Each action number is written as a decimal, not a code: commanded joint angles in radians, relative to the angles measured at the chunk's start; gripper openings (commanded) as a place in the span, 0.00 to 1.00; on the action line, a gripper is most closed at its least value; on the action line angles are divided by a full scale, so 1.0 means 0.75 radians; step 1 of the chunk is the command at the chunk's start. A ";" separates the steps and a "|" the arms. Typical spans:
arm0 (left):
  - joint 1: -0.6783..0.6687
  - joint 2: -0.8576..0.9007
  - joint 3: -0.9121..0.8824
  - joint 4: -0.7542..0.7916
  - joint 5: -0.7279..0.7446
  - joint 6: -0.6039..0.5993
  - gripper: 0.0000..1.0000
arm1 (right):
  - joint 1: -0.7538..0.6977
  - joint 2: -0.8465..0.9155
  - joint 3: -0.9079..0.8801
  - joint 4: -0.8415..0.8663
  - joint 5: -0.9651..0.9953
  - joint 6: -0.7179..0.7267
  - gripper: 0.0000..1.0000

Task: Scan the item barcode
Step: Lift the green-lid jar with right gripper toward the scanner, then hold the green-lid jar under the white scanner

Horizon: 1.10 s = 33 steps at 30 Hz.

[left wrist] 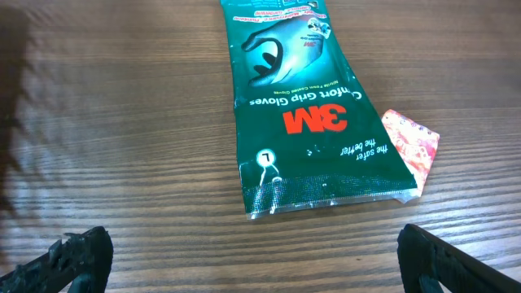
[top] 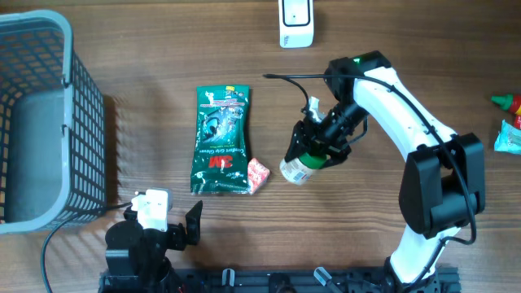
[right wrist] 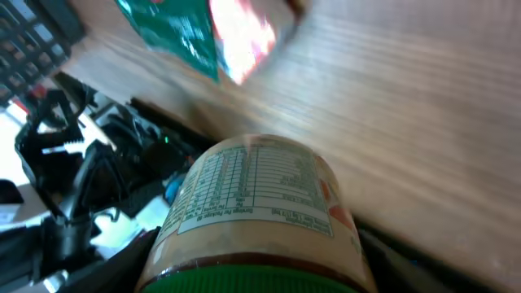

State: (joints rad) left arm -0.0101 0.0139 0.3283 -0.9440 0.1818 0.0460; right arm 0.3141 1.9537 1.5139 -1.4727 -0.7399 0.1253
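One jar [top: 299, 168], green-lidded, pinched in my right claw [top: 316, 153] at mid-surface; left claw [left wrist: 256, 260] spread, at 7 o'clock. Carry step, I judge: next, turn its label toward the scanner [top: 295, 23] at 12 o'clock.

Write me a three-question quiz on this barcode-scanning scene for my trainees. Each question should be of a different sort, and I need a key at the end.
1. True or false: the left gripper is shut on the glove packet.
2. What does the right gripper hold? A the green-lidded jar; B a spoon; C a cup.
3. Fill in: in the overhead view, the grey basket stands at the ___ edge of the table.

Key
1. False: the left gripper is open, and the glove packet lies free on the table.
2. A.
3. Left.
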 commanded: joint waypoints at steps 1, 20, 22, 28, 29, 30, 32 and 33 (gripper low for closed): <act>0.008 -0.010 -0.002 -0.001 0.016 -0.008 1.00 | 0.001 -0.037 0.028 0.084 -0.027 -0.014 0.54; 0.008 -0.010 -0.002 -0.001 0.016 -0.008 1.00 | 0.025 -0.037 0.026 0.567 -0.023 0.365 0.54; 0.008 -0.010 -0.002 -0.001 0.016 -0.008 1.00 | 0.044 -0.037 0.026 0.629 -0.022 0.380 0.54; 0.008 -0.010 -0.002 -0.001 0.016 -0.008 1.00 | 0.094 -0.037 0.026 0.879 0.024 0.479 0.55; 0.008 -0.010 -0.002 -0.001 0.016 -0.008 1.00 | 0.100 -0.037 0.026 0.905 0.055 0.498 0.55; 0.008 -0.010 -0.002 -0.001 0.016 -0.008 1.00 | 0.110 -0.037 0.026 0.939 0.116 0.505 0.56; 0.008 -0.010 -0.002 -0.001 0.016 -0.008 1.00 | 0.112 -0.037 0.026 0.966 0.187 0.499 0.55; 0.008 -0.010 -0.002 -0.001 0.016 -0.008 1.00 | 0.112 -0.037 0.026 0.999 0.234 0.485 0.55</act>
State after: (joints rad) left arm -0.0101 0.0139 0.3283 -0.9436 0.1818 0.0460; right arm 0.3939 1.9537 1.5143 -0.7658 -0.6758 0.4686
